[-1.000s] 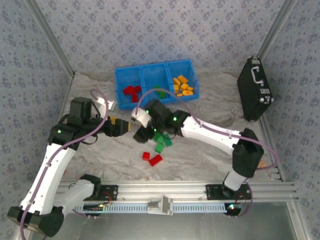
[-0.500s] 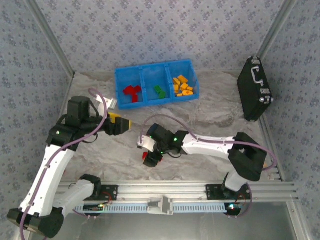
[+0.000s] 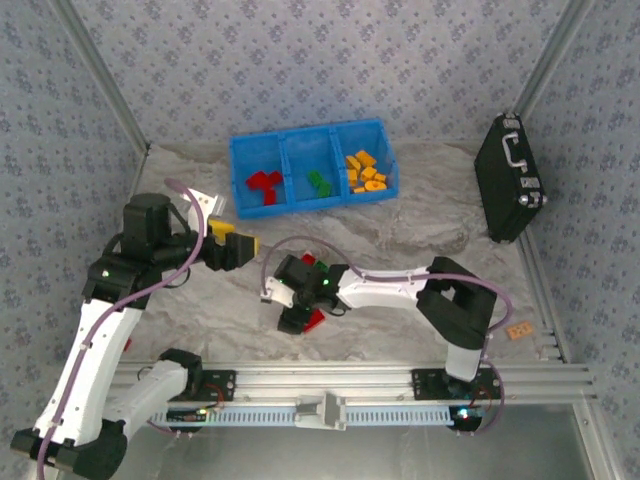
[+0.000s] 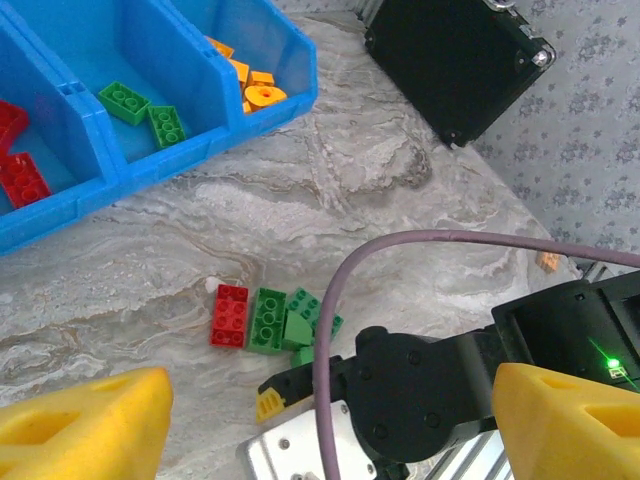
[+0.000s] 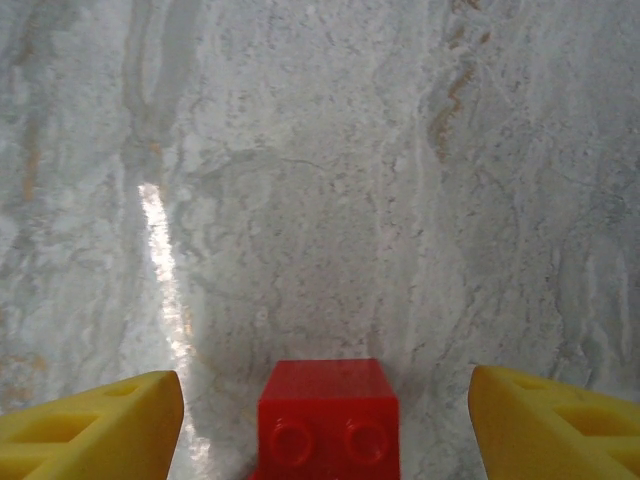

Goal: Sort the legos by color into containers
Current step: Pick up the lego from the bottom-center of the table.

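Moved since a second ago: right arm [image 3: 395,285], drawn back from beside the blue tray [image 4: 60,215] to the near part of the desk [image 3: 420,215], elbow now folded tight. Left arm [image 3: 90,330], raised slightly.

Right hand [image 5: 325,388]: fingers [image 5: 90,420] spread wide and low over the desk. A red brick [image 5: 328,420] stands between them, touched by neither, so nothing is gripped. Judged posed to close on it for the red compartment.

Left hand [image 3: 240,246]: held above the desk on the left, fingers [image 4: 85,425] wide apart, empty. Probably kept back there to leave the right arm room.

Blue tray: far side of the desk, three compartments. Left holds red legos [image 3: 262,184], middle holds green legos [image 3: 318,182], right holds orange legos [image 3: 365,172]. One colour to each, so the sorting looks well along.

Black case [image 3: 510,185]: by the right wall, well apart from the tray, apparently no part of the job.

Unsorted cluster [image 4: 268,320]: one red and several green bricks, touching one another, on open desk between tray and right arm.

Small orange scrap [image 3: 518,330]: near the right edge, too small to identify.
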Tool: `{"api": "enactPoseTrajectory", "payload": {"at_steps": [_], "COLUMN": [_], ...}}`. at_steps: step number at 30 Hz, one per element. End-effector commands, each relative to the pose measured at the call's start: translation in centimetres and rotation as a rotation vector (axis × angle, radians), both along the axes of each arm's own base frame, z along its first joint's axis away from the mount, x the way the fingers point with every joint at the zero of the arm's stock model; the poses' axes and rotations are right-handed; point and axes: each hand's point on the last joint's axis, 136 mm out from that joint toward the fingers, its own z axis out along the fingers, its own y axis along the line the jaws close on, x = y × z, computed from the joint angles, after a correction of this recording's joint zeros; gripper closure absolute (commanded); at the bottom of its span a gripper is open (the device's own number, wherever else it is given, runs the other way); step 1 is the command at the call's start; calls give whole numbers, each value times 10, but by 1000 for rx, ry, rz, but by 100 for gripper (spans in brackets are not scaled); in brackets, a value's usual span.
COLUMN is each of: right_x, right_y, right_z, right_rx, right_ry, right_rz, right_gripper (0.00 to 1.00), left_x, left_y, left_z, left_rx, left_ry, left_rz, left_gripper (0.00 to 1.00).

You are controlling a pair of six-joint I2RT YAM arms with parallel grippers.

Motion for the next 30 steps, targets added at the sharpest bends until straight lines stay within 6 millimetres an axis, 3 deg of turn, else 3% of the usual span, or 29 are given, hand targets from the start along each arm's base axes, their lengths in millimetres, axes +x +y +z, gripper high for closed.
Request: {"api": "enactPoseTrajectory", "payload": {"at_steps": [1,10,20,25,29,30], "right_x": [5,-8,-11,-9,2,13], "right_y": [-5,-18,-15,-11,-11,-4], "right_z": [-6,-14,-19,-7,11,27], "right_rx": [-62,-91,-89,-61,-21,16], "right_ry": [-18,61,93,96,86,65], "right_rz": [0,2,18,18,-7,-21], "right_gripper": [24,27,46,56,59,60], "left_x": [-2,0,4,3,2,2], "left_y": [3,3,1,1,5,6], "left_z": [12,10,10,13,16,19], "left_rx": [5,18,10,8,17,20], "left_ry": [-44,-45,-40,-47,-67,-79], "left_rz": [4,0,-4,-4,7,14], "left_gripper": [16,15,15,15,15,15]}}
